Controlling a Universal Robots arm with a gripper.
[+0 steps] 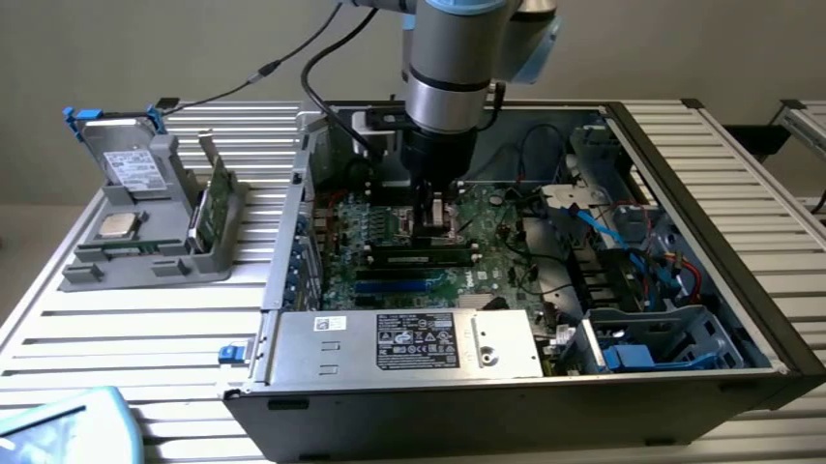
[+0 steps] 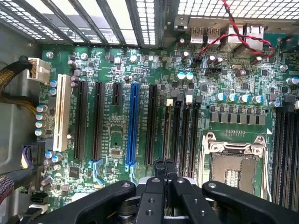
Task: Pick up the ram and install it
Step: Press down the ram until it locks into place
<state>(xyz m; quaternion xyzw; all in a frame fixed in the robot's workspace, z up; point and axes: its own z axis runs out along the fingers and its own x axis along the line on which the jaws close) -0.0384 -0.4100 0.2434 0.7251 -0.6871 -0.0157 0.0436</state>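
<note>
Below the closed gripper (image 1: 436, 224), the ram (image 1: 416, 257) sits slotted.

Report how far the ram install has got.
Done: the ram stands in a slot of the motherboard. In hand: the shut end effector is at the ram's top edge. Left: whether it is fully latched cannot be told.

Ram (image 1: 416, 258) in motherboard (image 1: 497, 227) slot, inside case (image 1: 722, 217).
</note>
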